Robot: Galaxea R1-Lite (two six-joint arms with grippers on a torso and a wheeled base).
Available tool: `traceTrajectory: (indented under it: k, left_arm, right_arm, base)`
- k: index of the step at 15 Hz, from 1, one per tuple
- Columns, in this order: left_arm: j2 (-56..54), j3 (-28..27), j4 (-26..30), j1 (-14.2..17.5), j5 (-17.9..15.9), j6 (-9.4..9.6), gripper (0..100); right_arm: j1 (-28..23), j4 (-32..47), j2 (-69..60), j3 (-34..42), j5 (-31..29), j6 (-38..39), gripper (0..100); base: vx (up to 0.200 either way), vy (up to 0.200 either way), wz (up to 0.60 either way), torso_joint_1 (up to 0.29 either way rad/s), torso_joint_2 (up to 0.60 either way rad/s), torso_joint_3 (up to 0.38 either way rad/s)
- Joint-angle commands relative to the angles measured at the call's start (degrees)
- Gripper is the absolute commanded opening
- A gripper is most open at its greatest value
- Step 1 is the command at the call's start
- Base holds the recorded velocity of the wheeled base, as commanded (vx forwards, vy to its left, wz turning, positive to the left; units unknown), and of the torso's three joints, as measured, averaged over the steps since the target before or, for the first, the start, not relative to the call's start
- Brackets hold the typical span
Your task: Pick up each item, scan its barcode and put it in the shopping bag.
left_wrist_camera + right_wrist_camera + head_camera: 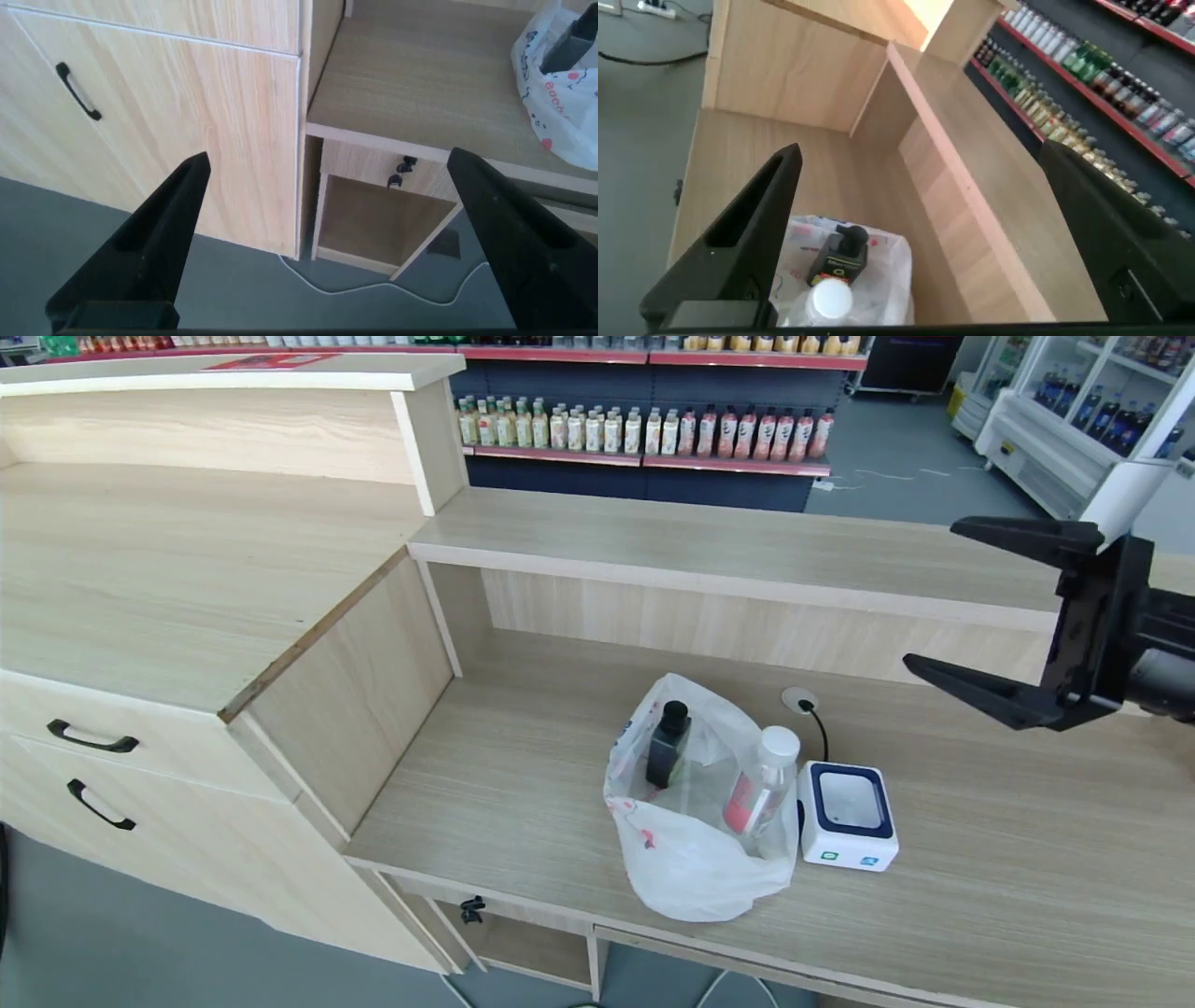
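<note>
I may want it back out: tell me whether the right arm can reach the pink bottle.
Probably yes: the right gripper hangs open above the counter, and the bottle pokes up out of the open bag. The scanner crowds one side.

An open white shopping bag (691, 882) on the wooden counter (1027, 868) holds a black bottle (667, 751) and a white-capped clear bottle (761, 789).

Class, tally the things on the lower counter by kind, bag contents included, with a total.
Bottles: 2 (dark bottle with black cap; clear pink-labelled bottle with white cap)
White plastic shopping bag: 1
White barcode scanner: 1
Total: 4
</note>
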Motion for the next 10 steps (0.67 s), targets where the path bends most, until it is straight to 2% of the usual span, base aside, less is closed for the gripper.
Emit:
traceTrajectory:
  k: [1, 4, 6, 7, 8, 9, 10]
  left_arm:
    - [-0.02, 0.00, 0.00, 0.02, -0.06, -0.04, 100]
    - [-0.02, 0.00, 0.00, 0.02, 0.03, -0.04, 100]
    - [-0.02, 0.00, 0.00, 0.02, 0.03, -0.04, 100]
    - [-0.02, 0.00, 0.00, 0.02, 0.03, -0.04, 100]
    - [-0.02, 0.00, 0.00, 0.02, 0.03, -0.04, 100]
    - [-0.02, 0.00, 0.00, 0.02, 0.03, -0.04, 100]
    - [-0.02, 0.00, 0.00, 0.02, -0.06, -0.04, 100]
  right_arm:
    - [0.37, 0.11, -3.61, -2.87, -2.09, 0.17, 100]
    - [1.60, 3.72, -4.14, -6.38, -22.74, 1.75, 100]
    - [-0.24, 11.45, -4.58, -5.33, -41.81, 2.45, 100]
    - [-4.29, 15.23, -5.37, -0.50, -51.92, 4.83, 100]
    - [-5.87, 15.23, -6.25, 5.74, -59.57, 9.84, 100]
    - [-6.39, 14.26, -8.80, 11.99, -65.54, 14.85, 100]
    - [-6.39, 14.00, -11.78, 16.73, -67.56, 17.48, 100]
  base:
    - [0.000, 0.000, -0.60, 0.007, 0.01, 0.002]
    - [0.000, 0.000, -0.60, 0.004, 0.00, 0.002]
    - [0.000, 0.000, 0.00, 0.000, 0.00, 0.000]
    - [0.000, 0.000, 0.00, 0.000, 0.00, 0.000]
    - [0.000, 0.000, 0.00, 0.000, 0.00, 0.000]
    - [0.000, 0.000, 0.00, 0.000, 0.00, 0.000]
    - [0.000, 0.000, 0.00, 0.000, 0.00, 0.000]
